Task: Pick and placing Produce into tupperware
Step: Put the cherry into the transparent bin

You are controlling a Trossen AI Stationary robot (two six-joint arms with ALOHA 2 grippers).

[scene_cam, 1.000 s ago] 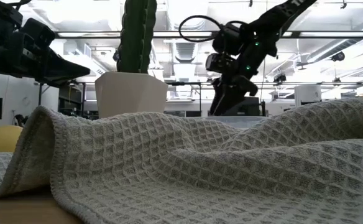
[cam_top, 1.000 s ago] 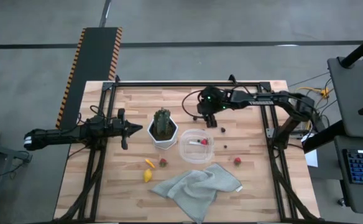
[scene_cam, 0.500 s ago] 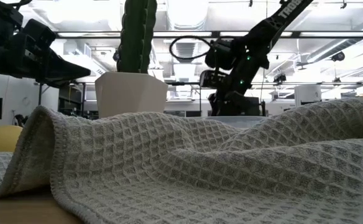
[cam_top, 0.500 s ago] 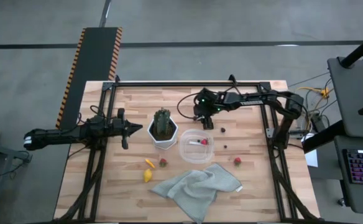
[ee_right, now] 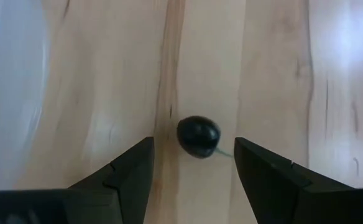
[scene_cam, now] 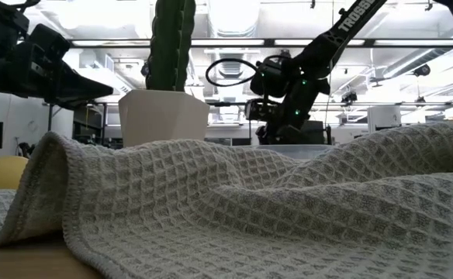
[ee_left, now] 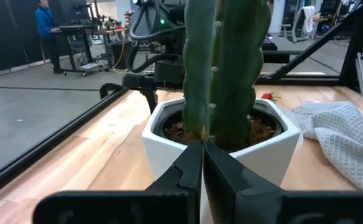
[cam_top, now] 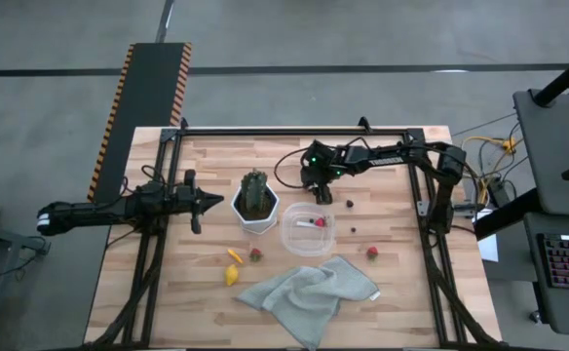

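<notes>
Dark fingers (ee_right: 125,171) of your right gripper (ee_right: 194,165) are spread w/ a dark berry (ee_right: 198,136) on the wood btwn the tips, just beyond the clear tupperware (cam_top: 309,228), which holds a strawberry (cam_top: 319,222). Your left gripper (ee_left: 203,163) waits pressed shut by the cactus pot (cam_top: 255,208); other produce lies on the table (cam_top: 401,292) near the cloth (cam_top: 309,290)

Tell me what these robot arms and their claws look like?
Both arms are dark, jointed and slim. The right arm carries white lettering, a looping black cable and a small green light near its wrist. Each ends in a gripper, left and right, with two flat, black, wedge-shaped fingers.
</notes>
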